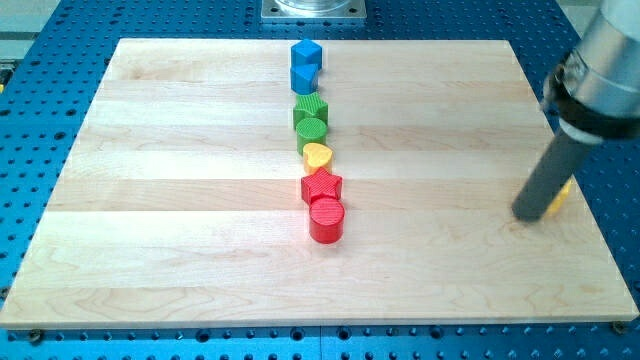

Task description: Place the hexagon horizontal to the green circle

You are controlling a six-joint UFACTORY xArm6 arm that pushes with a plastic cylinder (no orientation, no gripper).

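Observation:
My tip [527, 213] rests on the board near the view's right edge, at mid height. A yellow block [562, 195] lies just right of the rod's lower end, touching or nearly touching it. It is mostly hidden, so I cannot make out its shape. The green circle [312, 130] stands in a column of blocks at the board's middle, far to the left of my tip. It sits about two block lengths higher in the view than the yellow block.
The column runs from top to bottom: a blue cube [306, 52], a blue triangle-like block [303, 78], a green angular block [311, 106], the green circle, a yellow heart [317, 155], a red star [321, 185] and a red cylinder [326, 220]. The board's right edge [590, 200] lies close to the yellow block.

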